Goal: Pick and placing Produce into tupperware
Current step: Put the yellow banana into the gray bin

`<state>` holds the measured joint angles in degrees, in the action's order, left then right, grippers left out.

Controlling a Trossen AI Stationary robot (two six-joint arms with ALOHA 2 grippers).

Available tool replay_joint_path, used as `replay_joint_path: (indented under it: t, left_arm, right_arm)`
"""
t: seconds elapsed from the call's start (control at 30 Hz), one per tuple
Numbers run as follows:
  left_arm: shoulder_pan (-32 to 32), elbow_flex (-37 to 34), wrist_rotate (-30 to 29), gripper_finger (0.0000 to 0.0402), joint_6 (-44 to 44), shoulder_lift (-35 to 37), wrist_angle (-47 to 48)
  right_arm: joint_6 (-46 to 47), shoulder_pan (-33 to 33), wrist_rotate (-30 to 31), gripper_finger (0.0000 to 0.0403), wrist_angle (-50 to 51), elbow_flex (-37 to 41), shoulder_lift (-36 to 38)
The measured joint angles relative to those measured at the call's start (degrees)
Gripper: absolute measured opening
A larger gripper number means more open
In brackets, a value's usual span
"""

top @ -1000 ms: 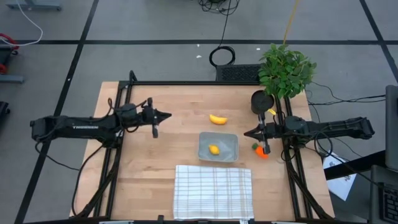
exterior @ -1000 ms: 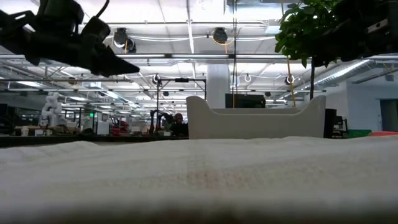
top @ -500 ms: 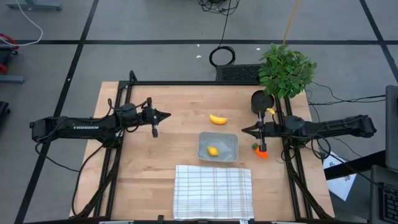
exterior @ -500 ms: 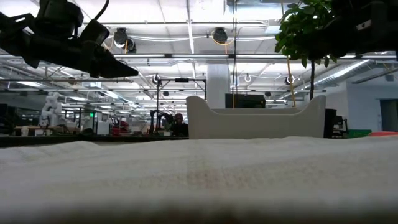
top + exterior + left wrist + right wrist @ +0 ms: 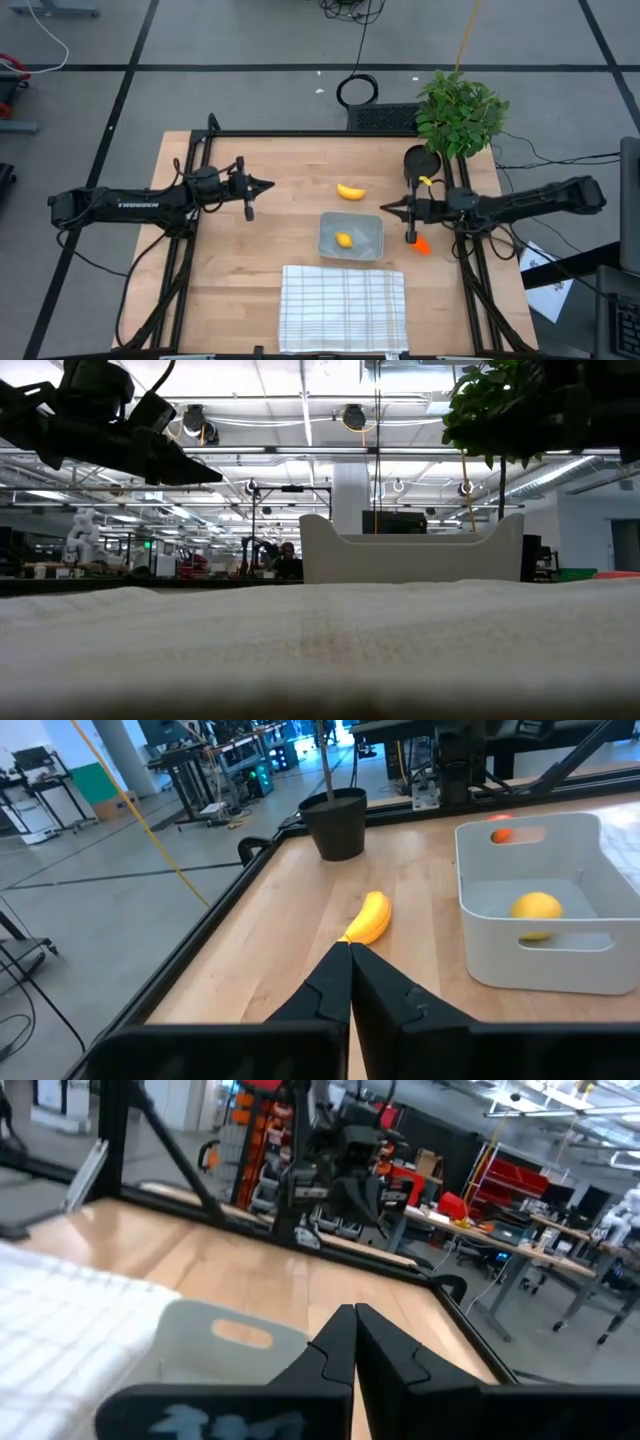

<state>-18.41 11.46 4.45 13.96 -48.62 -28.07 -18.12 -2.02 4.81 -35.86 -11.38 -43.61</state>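
Right arm comes in level from the right edge of the high view, right gripper (image 5: 388, 209) pointing left, fingers pressed together and holding nothing, tip just above the tupperware (image 5: 351, 236) upper right corner. Left arm mirrors it from the left edge; left gripper (image 5: 268, 185) points right, fingers pressed together, parked over bare wood left of centre, well apart from the produce.

Tupperware sits mid-table, just above the checked cloth (image 5: 343, 307). Lemon-like lump (image 5: 343, 240) lies inside it, near centre. Banana (image 5: 350, 191) lies on the wood above the container, long axis roughly left-right, ends curving up. Carrot (image 5: 421, 243) is right of the container, just below the right gripper, partly hidden by the arm; which way it points can't be told.

Open wood left of the container and around the banana. Black pot (image 5: 419, 160) and plant (image 5: 458, 112) crowd the upper right corner.
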Motion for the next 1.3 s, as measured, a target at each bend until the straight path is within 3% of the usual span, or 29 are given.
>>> replay_joint_path:
  t: [0.13, 0.27, 0.53, 0.87, 1.3]
  left_arm:
    - [0.0, 0.0, -0.02, 0.0024, 0.3, 0.0, 0.0]
    - [0.0, 0.0, -0.04, 0.0025, 0.39, 0.0, 0.03]
    - [0.0, 0.0, -0.04, 0.0026, 0.28, 0.0, 1.0]
    - [0.0, 0.0, -0.06, 0.0026, -0.51, 0.0, 2.42]
    - [0.0, 0.02, -0.06, 0.0026, -0.74, 0.0, 3.08]
  right_arm:
    - [-4.31, -0.53, 2.64, 0.0, -3.9, -0.09, -4.06]
    - [-6.38, -0.31, 5.66, 0.0, -1.66, -3.45, -8.01]
    - [-1.9, 1.71, 5.47, 0.0, 17.05, -19.17, -16.52]
    - [-3.77, 3.61, 3.9, 0.0, 31.97, -33.34, -23.88]
    - [-4.1, 13.06, -12.66, 0.0, 46.61, -46.78, -31.64]
